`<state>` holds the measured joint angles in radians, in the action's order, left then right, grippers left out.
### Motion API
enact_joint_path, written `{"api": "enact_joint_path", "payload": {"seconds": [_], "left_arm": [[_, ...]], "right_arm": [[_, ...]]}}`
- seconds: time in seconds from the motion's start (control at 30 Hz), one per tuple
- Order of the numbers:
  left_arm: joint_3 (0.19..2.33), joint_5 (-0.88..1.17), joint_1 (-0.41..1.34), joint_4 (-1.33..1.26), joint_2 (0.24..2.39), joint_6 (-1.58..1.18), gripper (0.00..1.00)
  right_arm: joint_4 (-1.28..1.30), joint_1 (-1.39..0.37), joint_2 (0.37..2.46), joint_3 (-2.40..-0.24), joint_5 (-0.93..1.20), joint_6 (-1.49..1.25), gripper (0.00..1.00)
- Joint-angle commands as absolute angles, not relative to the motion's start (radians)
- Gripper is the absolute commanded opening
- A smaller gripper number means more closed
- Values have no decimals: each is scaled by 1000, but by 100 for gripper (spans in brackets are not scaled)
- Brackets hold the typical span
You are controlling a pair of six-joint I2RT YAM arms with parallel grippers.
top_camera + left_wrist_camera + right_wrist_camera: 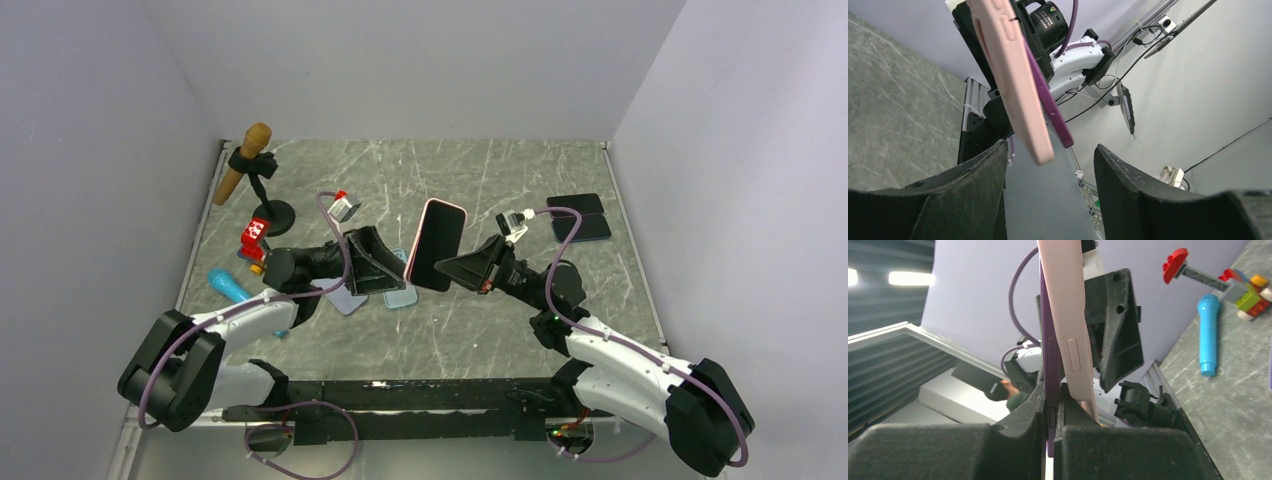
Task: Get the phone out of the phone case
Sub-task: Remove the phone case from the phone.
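**A:** Status on the de-casing?

**B:** Partway, by my read. The right gripper (pixel 1055 407) is clamped on one end of the phone (pixel 1050 112) and holds it tilted in the air over the centre of the table (pixel 500 330). The pink phone case (pixel 1013 85) is on it for most of its length.

**A:** Any separation?

**B:** Yes. In the left wrist view the purple phone edge stands out of the case at the end nearest the left arm, with a wedge gap showing. The rest looks seated.

**A:** Left arm?

**B:** The left gripper (pixel 372 262) sits at 9 o'clock of the phone, jaws spread wide, holding nothing. I see no contact.

**A:** Is the right one pinching phone or case?

**B:** The purple edge is in the pinch. I can't tell if the case wall is in there too, since pink runs down beside one finger.

**A:** What's remaining?

**B:** The left gripper needs a hold on the case lip, then the two get pulled apart. Neither part is out or set down yet.

**A:** Clutter?

**B:** Dark phones (pixel 580 217) at 2 o'clock and a blue toy microphone (pixel 230 287) at 8 o'clock. Both are well apart from the work.
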<state>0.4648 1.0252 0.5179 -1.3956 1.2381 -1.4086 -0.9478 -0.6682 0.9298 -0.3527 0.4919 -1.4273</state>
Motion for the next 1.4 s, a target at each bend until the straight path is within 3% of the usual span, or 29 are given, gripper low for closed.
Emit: {"api": "enact_joint_path", "payload": {"seconds": [0.0, 0.23, 0.53, 0.67, 0.8, 0.97, 1.07, 1.2, 1.37], "left_arm": [[459, 1058, 512, -1520, 1261, -1420, 65], [487, 1044, 526, -1350, 1234, -1333, 57], [612, 958, 568, -765, 1136, -1012, 46], [705, 911, 587, -536, 1140, -868, 30], [742, 806, 592, -403, 1180, -861, 1], [820, 433, 597, -111, 1209, -908, 0], [808, 257, 604, -115, 1224, -972, 0], [818, 257, 607, -232, 1341, -1033, 0], [815, 283, 645, -318, 1482, -1144, 0]], "right_arm": [[-1166, -665, 928, -359, 510, -1490, 0], [-1131, -667, 916, -376, 521, -1467, 0], [-1085, -684, 922, -385, 532, -1432, 0], [-909, -708, 873, -382, 498, -1334, 0], [-721, -727, 808, -366, 454, -1229, 0], [-526, -776, 706, -225, 381, -1154, 0], [-466, -791, 625, -127, 330, -1169, 0], [-225, -791, 458, -138, 272, -1118, 0], [209, -791, 238, -247, 33, -1047, 0]]}}
